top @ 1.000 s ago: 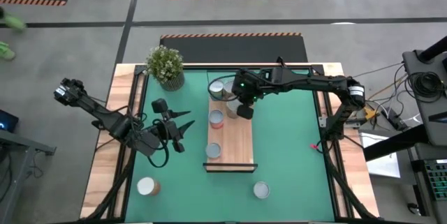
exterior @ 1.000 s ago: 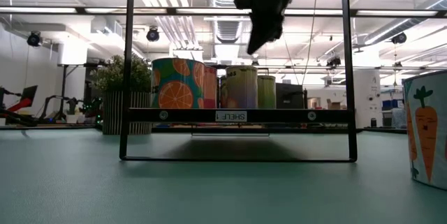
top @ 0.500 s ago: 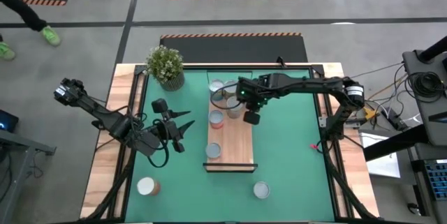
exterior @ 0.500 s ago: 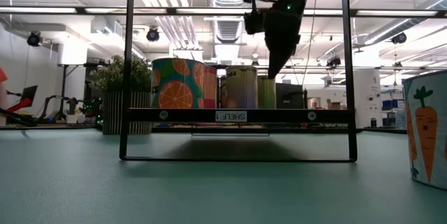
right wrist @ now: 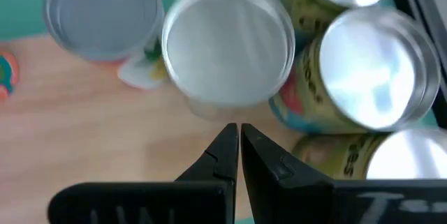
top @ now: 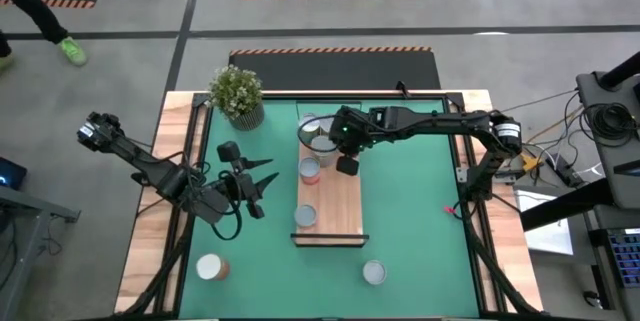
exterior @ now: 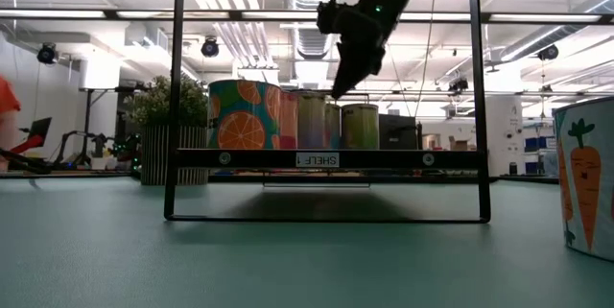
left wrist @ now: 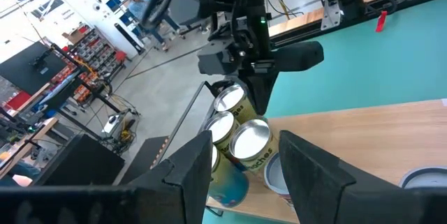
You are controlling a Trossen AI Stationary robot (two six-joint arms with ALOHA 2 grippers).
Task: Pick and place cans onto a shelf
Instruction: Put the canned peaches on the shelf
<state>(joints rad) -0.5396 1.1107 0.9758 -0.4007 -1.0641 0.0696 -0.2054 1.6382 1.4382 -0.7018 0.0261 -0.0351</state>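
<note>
Cans [top: 318,133] clustered at the shelf's [top: 340,211] far end, directly ahead of the right gripper [top: 347,164].
Right gripper clenched, empty, above the shelf; left gripper [top: 262,189] part-open, empty, well apart over the mat [top: 420,221].

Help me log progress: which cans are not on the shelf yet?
Two cans sit on the green mat off the shelf: the orange-sided can near the left corner, and the silver-topped can just past the shelf's end.
</note>
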